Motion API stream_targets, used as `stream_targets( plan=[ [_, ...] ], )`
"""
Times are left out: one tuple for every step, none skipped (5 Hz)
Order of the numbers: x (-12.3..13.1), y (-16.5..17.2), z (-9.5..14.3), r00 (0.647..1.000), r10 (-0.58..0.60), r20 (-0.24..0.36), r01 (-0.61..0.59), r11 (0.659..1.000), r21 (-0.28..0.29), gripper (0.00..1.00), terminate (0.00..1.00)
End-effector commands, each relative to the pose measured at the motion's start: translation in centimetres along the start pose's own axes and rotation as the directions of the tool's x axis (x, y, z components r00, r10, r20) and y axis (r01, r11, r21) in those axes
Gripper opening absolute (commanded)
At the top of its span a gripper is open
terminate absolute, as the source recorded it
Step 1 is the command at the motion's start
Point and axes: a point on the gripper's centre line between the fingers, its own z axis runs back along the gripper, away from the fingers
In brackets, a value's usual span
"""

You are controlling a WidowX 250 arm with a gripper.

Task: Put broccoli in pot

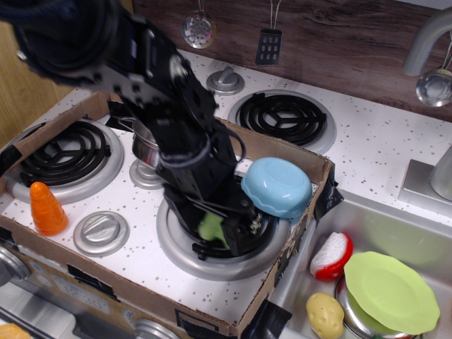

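The light-green broccoli (210,227) lies on the front right burner (176,244), mostly covered by my black gripper (224,232). The gripper is down low on it, with its fingers on either side of the floret. The dark blurred fingers do not show whether they are closed on it. The shiny steel pot (143,146) stands behind and to the left of the gripper. Only a part of its rim and wall shows beside my arm.
A light-blue bowl (277,186) lies upturned just right of the gripper. An orange carrot (46,209) stands at the front left. A cardboard wall (300,240) rims the stove top. The sink on the right holds a green plate (390,291), a potato (325,314) and a red-white toy (330,256).
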Motion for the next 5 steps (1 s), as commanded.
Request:
stream_targets(
  plan=[
    [0.4, -0.5, -2.4, 1.000, -0.017, 0.024, 0.018, 0.999, -0.039, 0.00, 0.00],
    [0.7, -0.3, -1.8, 0.999, -0.048, 0.017, 0.048, 0.999, -0.017, 0.00, 0.00],
    [0.9, -0.3, -1.4, 0.998, -0.054, 0.016, 0.055, 0.998, -0.014, 0.00, 0.00],
    [1.2, -0.4, -0.4, 0.998, -0.061, 0.019, 0.061, 0.998, -0.004, 0.00, 0.00],
    [1.5, 0.2, 1.2, 0.996, -0.062, 0.061, 0.063, 0.998, -0.015, 0.00, 0.00]
  ],
)
